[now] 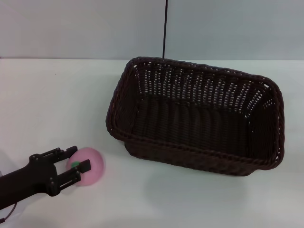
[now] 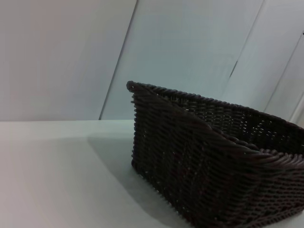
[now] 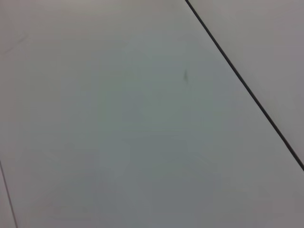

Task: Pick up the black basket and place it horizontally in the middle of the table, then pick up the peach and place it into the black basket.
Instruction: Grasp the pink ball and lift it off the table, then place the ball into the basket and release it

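The black basket (image 1: 199,118) stands upright on the white table (image 1: 47,104), right of the middle, long side across; it also shows close by in the left wrist view (image 2: 213,161). The basket is empty. The pink peach (image 1: 92,173) lies on the table at the front left, apart from the basket, its green leaf mark towards my arm. My left gripper (image 1: 81,157) is low at the peach, open, with its fingertips (image 1: 72,150) straddling the peach's near side. The peach rests on the table. My right gripper is out of view.
A thin dark seam runs down the wall behind the basket. Bare white tabletop lies between the peach and the basket and along the front edge. The right wrist view shows only a plain pale surface with a dark line (image 3: 247,88).
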### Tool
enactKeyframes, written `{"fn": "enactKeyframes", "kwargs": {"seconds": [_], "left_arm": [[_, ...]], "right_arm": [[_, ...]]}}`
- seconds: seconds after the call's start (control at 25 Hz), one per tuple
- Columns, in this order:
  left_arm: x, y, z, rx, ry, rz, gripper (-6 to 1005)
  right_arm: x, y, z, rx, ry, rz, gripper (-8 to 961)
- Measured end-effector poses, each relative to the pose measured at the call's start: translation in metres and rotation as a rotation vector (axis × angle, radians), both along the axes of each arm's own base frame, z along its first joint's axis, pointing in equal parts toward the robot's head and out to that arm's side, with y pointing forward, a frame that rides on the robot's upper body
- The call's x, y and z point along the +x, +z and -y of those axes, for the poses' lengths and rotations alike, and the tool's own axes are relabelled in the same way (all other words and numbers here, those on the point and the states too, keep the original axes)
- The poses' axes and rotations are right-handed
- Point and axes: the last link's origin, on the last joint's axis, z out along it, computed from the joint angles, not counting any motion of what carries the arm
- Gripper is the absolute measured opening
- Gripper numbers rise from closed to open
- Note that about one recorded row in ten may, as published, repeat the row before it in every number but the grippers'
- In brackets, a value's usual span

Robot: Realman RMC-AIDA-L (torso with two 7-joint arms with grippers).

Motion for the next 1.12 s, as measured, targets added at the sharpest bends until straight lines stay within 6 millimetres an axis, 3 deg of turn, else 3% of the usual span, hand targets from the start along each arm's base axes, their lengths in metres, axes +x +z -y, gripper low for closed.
{"fn": "enactKeyframes", "kwargs": {"seconds": [0.08,0.52,0.72,0.84,0.92,1.0,1.12], "left_arm": [[0.000,0.000,0.000,0.004,0.004,0.004,632],[0.001,0.004,-0.001,0.016,-0.001,0.017,336],[0.003,0.017,-0.005,0.100,0.017,0.073,279],[0.004,0.039,-0.014,0.281,0.061,0.174,247],[0.005,0.043,-0.017,0.319,0.072,0.206,226],[0.015,0.052,-0.031,0.416,0.088,0.322,213],[0.034,0.049,-0.048,0.433,0.056,0.421,193]], "right_arm": [[0.000,-0.002,0.001,-0.003,-0.003,-0.006,506],[0.002,-0.005,0.002,-0.011,-0.011,-0.020,506],[0.003,-0.005,0.004,-0.011,-0.015,-0.020,505],[0.004,-0.005,0.004,-0.011,-0.016,-0.020,505],[0.004,-0.005,0.004,-0.011,-0.017,-0.019,505],[0.004,-0.005,0.005,-0.010,-0.018,-0.019,505],[0.004,-0.005,0.005,-0.010,-0.019,-0.019,505]]}}
